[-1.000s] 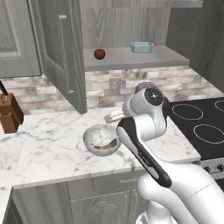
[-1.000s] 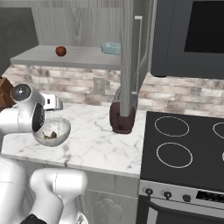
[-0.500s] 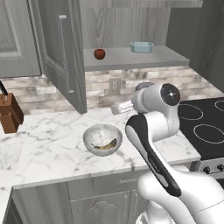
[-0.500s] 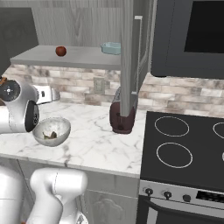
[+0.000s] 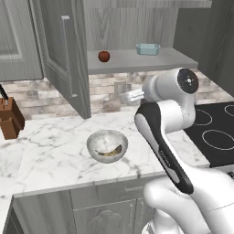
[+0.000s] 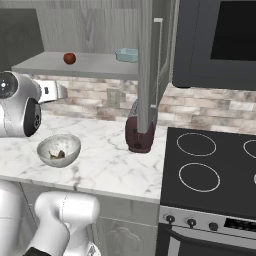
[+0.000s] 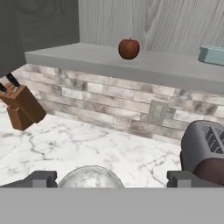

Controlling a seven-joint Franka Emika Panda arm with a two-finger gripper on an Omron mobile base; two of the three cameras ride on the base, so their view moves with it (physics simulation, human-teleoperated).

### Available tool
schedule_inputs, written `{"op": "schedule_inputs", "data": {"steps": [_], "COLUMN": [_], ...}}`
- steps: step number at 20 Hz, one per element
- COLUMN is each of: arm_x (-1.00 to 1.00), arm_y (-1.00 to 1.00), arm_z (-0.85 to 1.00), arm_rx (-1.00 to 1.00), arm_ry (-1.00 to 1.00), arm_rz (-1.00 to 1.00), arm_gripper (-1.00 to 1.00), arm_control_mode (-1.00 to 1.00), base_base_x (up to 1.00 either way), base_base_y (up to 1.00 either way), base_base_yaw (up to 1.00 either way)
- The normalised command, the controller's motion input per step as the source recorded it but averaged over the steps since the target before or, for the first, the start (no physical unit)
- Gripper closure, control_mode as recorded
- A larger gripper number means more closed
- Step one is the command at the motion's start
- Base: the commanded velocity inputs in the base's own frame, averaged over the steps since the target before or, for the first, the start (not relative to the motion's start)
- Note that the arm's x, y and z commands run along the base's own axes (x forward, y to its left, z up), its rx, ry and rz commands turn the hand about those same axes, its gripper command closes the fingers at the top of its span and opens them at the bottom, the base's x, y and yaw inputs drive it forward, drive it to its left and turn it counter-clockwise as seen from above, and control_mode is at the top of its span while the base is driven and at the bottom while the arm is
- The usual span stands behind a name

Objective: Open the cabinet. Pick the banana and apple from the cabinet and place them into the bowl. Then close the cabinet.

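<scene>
Apple (image 7: 129,48) upper centre in hand view, on open cabinet (image 5: 68,59) shelf. Banana (image 5: 112,151) inside bowl (image 5: 107,145), visible mid-frame from left base. Gripper (image 7: 112,178) open, empty, above bowl rim.

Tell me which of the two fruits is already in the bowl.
The banana: pale yellow and curved, it lies inside the bowl on the counter. The dark red apple sits on the cabinet shelf.

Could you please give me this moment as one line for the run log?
cabinet: open | banana: in bowl | apple: on shelf | gripper: open, empty, facing apple
</scene>
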Motion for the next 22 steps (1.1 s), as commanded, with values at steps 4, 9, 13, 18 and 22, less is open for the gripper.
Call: {"op": "schedule_inputs", "data": {"steps": [4, 9, 13, 18, 22], "arm_x": [0.21, 0.17, 0.11, 0.10, 0.14], "arm_y": [0.00, 0.00, 0.00, 0.00, 0.00], "arm_z": [0.29, 0.29, 0.29, 0.20, 0.02], "arm_rx": [0.03, 0.02, 0.02, 0.00, 0.00], "arm_ry": [0.00, 0.00, 0.00, 0.00, 0.00], "arm_rz": [0.00, 0.00, 0.00, 0.00, -0.01], "arm_gripper": [-1.00, -1.00, -1.00, -1.00, -1.00], "arm_control_mode": [-1.00, -1.00, -1.00, -1.00, -1.00], "base_base_x": [0.00, 0.00, 0.00, 0.00, 0.00], "base_base_y": [0.00, 0.00, 0.00, 0.00, 0.00], "base_base_yaw": [0.00, 0.00, 0.00, 0.00, 0.00]}}
